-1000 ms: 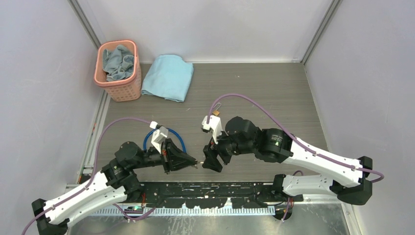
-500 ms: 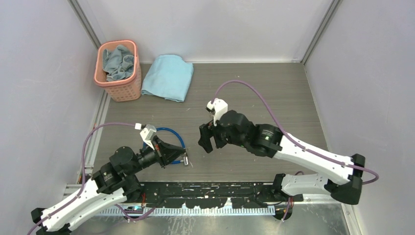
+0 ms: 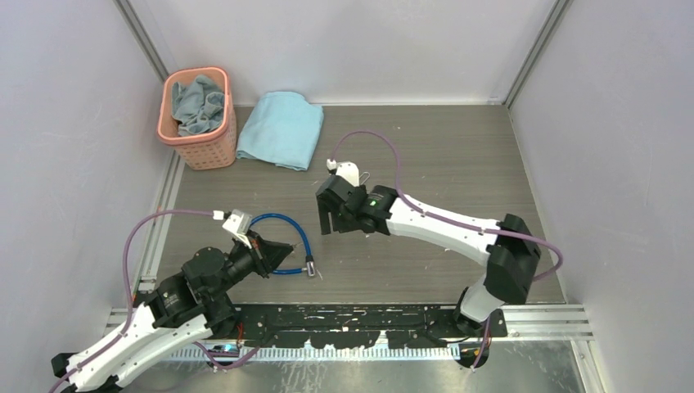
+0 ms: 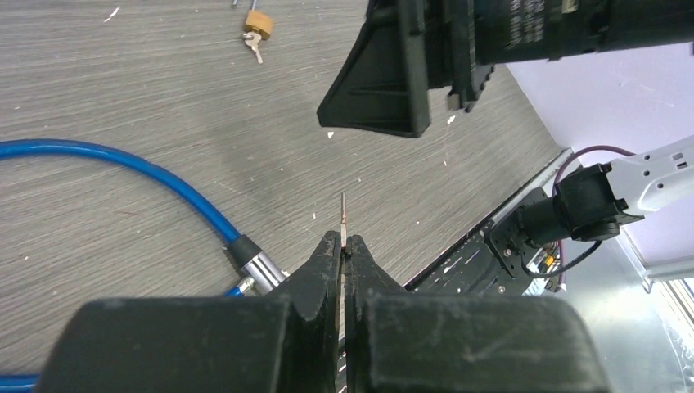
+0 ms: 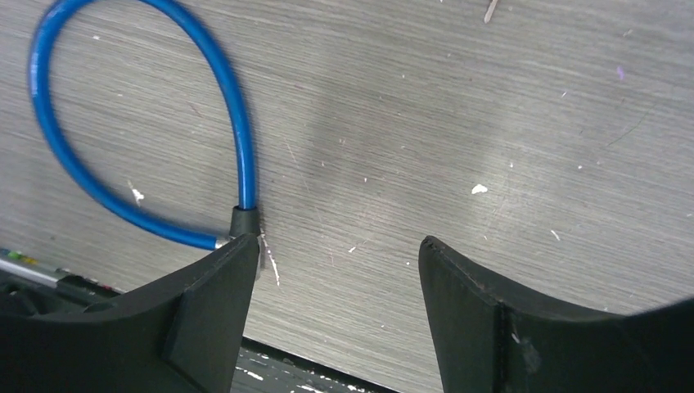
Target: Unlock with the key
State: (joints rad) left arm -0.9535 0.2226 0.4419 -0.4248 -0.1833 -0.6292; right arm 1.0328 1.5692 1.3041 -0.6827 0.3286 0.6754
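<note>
My left gripper (image 4: 343, 239) is shut on the key (image 4: 344, 214), a thin metal blade seen edge-on that sticks out beyond the fingertips above the table. In the top view the left gripper (image 3: 286, 247) hovers over the blue cable loop (image 3: 282, 219). The small brass padlock (image 4: 259, 22) lies far ahead, with a small silvery piece at its near end. In the top view only its shackle (image 3: 365, 175) shows beside my right wrist. My right gripper (image 3: 330, 223) is open and empty, between the cable and the padlock. It also shows in the right wrist view (image 5: 335, 270).
The blue cable's silver end (image 4: 260, 268) lies just left of my left fingertips and also shows in the right wrist view (image 5: 243, 221). A pink basket (image 3: 196, 119) of cloths and a folded light-blue towel (image 3: 282, 129) sit at the back left. The black base rail (image 3: 352, 321) runs along the near edge.
My left arm has moved to the left with the key. My right gripper has pulled away from it, moving farther and to the left, and now covers the padlock in the top view.
</note>
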